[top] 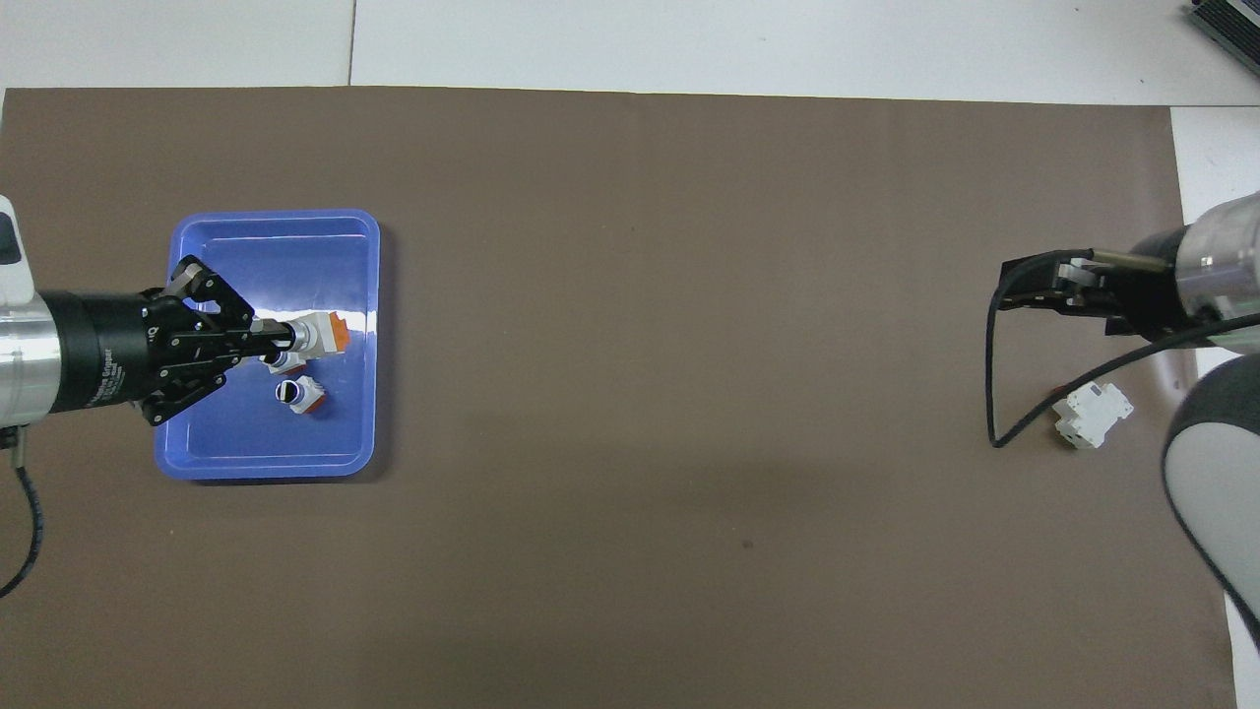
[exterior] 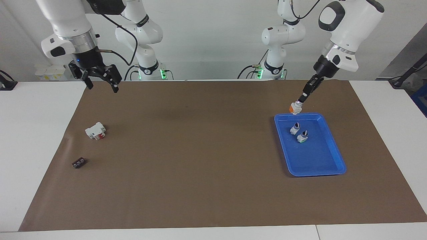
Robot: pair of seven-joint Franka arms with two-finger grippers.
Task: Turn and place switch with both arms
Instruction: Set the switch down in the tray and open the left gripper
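My left gripper [exterior: 300,99] is shut on a switch [exterior: 295,108] with a white body and an orange end, and holds it tilted in the air over the blue tray's [exterior: 320,160] rim. In the overhead view the left gripper [top: 285,340] and the held switch [top: 320,335] show over the tray [top: 266,443]. Two more switches with black knobs lie in the tray: one [exterior: 295,128] and one with a green patch [exterior: 302,136]. My right gripper [exterior: 101,86] moves open and empty, high over the mat at the right arm's end; it also shows in the overhead view [top: 1043,284].
A larger white block with red parts [exterior: 95,130] lies on the brown mat below the right gripper, also in the overhead view [top: 1091,414]. A small flat black block [exterior: 78,163] lies farther from the robots than it. A black cable hangs from the right wrist [top: 994,394].
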